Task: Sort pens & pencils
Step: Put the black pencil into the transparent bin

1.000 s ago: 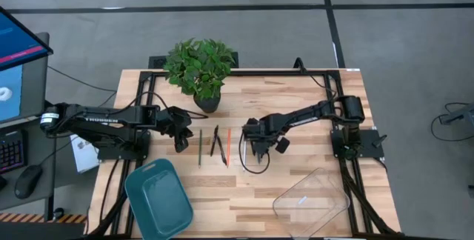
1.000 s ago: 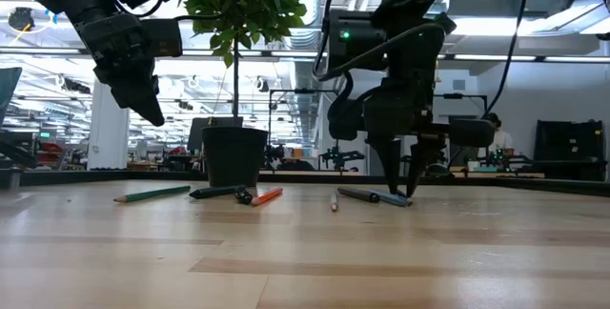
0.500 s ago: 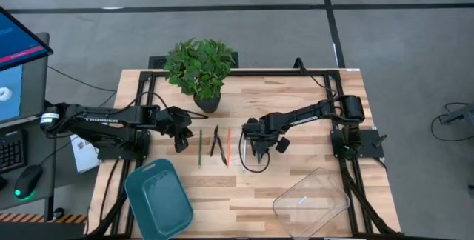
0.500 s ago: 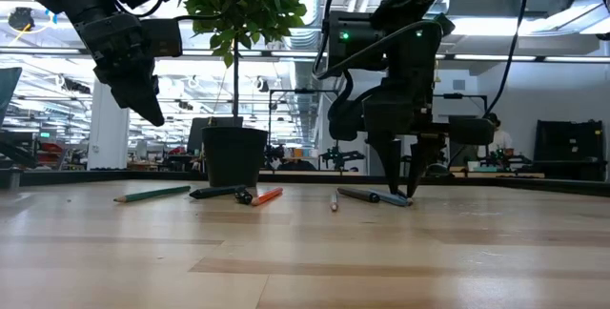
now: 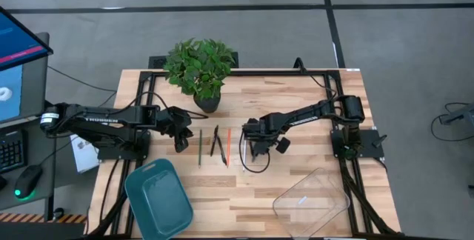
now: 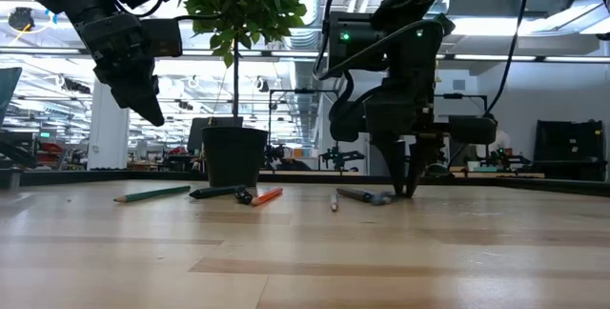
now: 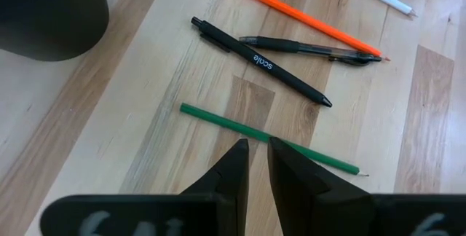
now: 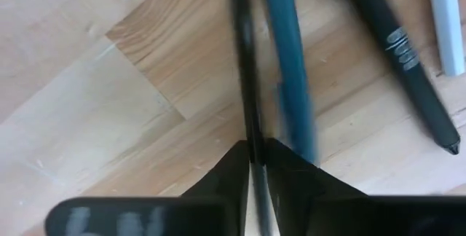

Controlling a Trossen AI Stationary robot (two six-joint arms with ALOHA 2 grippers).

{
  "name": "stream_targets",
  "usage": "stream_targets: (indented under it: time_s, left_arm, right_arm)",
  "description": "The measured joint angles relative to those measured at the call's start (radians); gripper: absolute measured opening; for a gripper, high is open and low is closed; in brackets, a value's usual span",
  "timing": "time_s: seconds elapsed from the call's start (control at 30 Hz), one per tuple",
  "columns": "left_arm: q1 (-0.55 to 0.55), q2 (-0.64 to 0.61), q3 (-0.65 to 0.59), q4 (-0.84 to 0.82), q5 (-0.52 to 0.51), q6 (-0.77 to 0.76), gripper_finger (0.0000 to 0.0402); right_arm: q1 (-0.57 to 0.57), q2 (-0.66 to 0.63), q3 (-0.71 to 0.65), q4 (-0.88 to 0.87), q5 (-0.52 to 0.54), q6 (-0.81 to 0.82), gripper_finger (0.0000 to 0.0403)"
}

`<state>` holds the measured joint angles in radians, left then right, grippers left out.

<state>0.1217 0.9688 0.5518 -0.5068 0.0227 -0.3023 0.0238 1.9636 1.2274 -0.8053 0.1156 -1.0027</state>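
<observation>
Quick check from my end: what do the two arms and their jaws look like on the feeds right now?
Both arms are black and slender. The left arm carries white lettering along its link; the right arm has a black cable looping beneath its wrist and a green light on its wrist housing. Each gripper, left and right, ends in two dark tapered jaws.

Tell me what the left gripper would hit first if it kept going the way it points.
Most likely the green pencil, which lies right past the left gripper; depth is unclear, so it could reach bare table beside it.
</observation>
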Motion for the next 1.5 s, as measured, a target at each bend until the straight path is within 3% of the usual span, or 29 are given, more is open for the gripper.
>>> stream_targets:
  time_s: [1.5]
  left_arm:
    - [0.000, 0.000, 0.000, 0.000, -0.002, 0.002, 0.0043]
  right_arm:
    - [0.003, -0.002, 0.026, -0.025, -0.015, 0.172, 0.0055]
